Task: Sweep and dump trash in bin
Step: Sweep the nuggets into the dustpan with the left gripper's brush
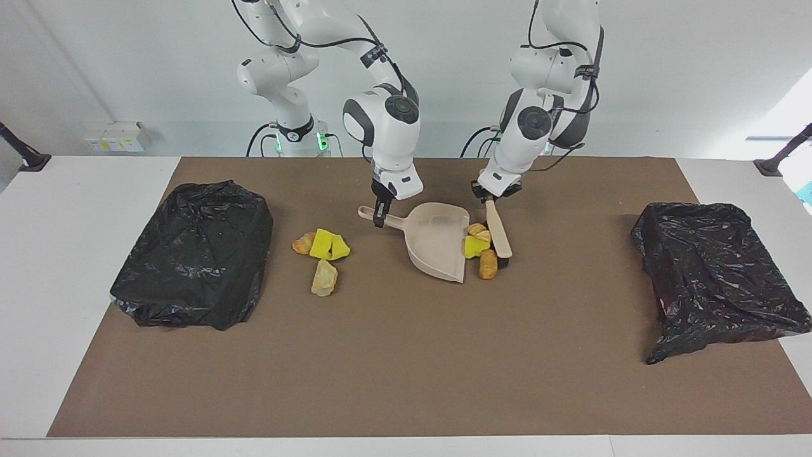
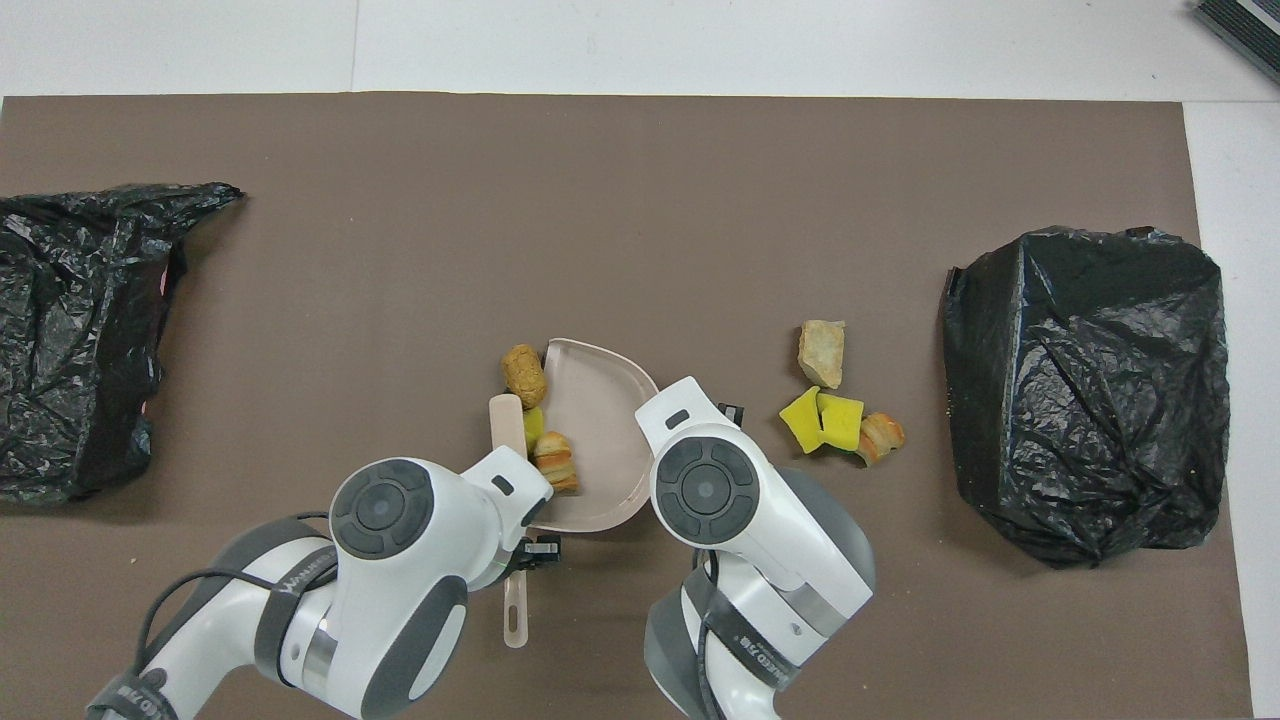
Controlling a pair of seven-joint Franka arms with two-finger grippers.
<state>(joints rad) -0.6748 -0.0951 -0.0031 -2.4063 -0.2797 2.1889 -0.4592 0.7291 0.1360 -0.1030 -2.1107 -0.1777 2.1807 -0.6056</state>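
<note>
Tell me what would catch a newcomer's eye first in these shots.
Mid-table, the left gripper holds the brush, which presses three trash lumps against the mouth of the beige dustpan; the right gripper holds the dustpan's handle. A second trash cluster lies toward the right arm's end. A black bin bag bulks at each end of the table.

- A plain white wall (image 1: 127, 57) stood at the robots' end.
- A white bench (image 1: 57, 254) carried a brown mat (image 1: 406, 368).
- Bright daylight (image 1: 790, 114) came in toward the left arm's end.
</note>
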